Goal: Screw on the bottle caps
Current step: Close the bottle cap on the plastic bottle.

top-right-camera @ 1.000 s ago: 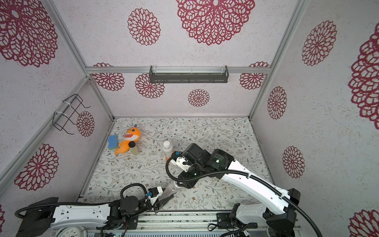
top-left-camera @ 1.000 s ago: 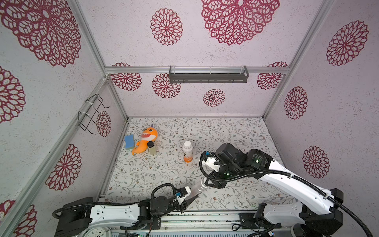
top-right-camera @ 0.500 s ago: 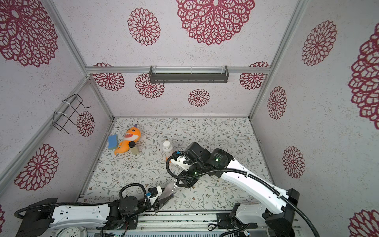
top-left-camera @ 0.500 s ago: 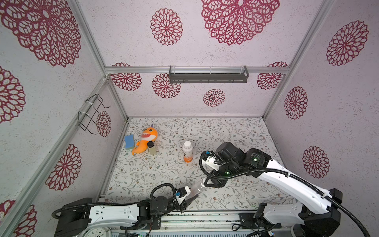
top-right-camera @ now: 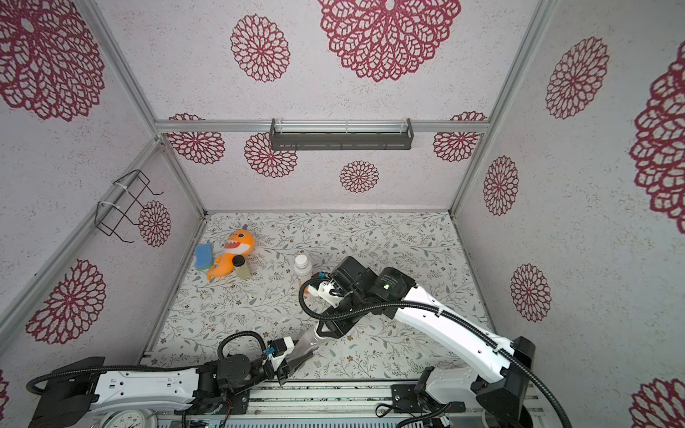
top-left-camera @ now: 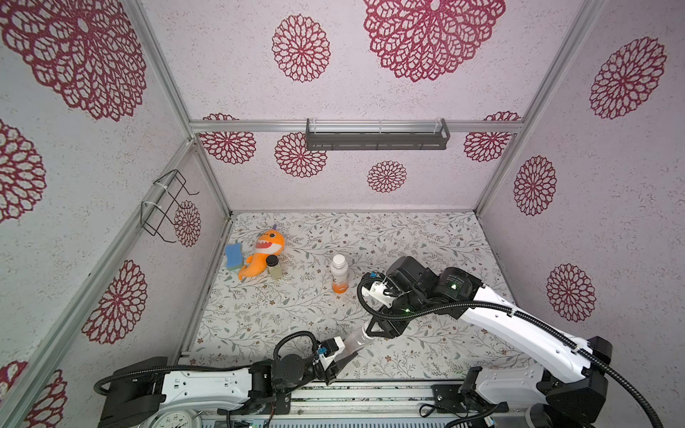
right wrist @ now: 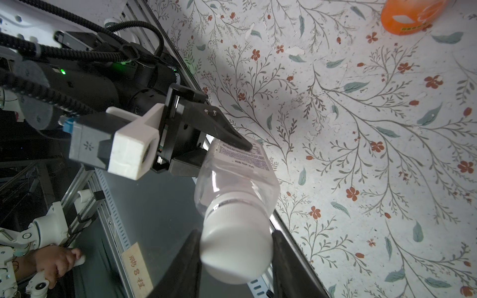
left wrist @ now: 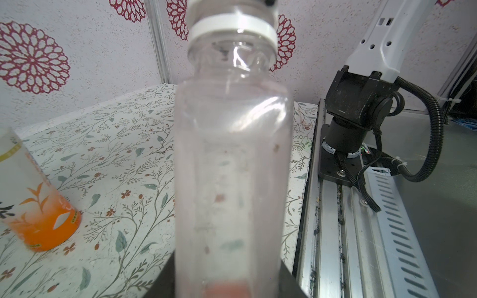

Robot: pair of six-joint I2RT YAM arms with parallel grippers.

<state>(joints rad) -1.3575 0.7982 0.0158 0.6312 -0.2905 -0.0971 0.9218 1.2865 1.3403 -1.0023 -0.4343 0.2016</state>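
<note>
A squarish clear bottle (top-left-camera: 354, 339) (top-right-camera: 307, 342) with a purple-printed label is held tilted above the table's front edge. My left gripper (top-left-camera: 346, 357) (left wrist: 227, 278) is shut on its base, seen also in the right wrist view (right wrist: 219, 154). A white cap (right wrist: 236, 252) (left wrist: 232, 24) sits on this bottle's neck. My right gripper (right wrist: 235, 240) (top-left-camera: 374, 328) is shut on that cap, one finger on each side. The orange-and-white bottle (top-left-camera: 340, 276) (top-right-camera: 302, 268) (left wrist: 38, 211) stands upright mid-table with a white cap (top-left-camera: 338, 259) on it, apart from both grippers.
An orange shark plush (top-left-camera: 265, 252), a blue sponge (top-left-camera: 233, 255) and a small black-lidded jar (top-left-camera: 274, 266) lie at the back left. A metal rail (left wrist: 335, 232) runs along the table's front edge. A grey shelf (top-left-camera: 376, 139) hangs on the back wall.
The right wrist has shifted slightly at the cap. The held bottle, the left arm and the orange bottle stay where they were.
</note>
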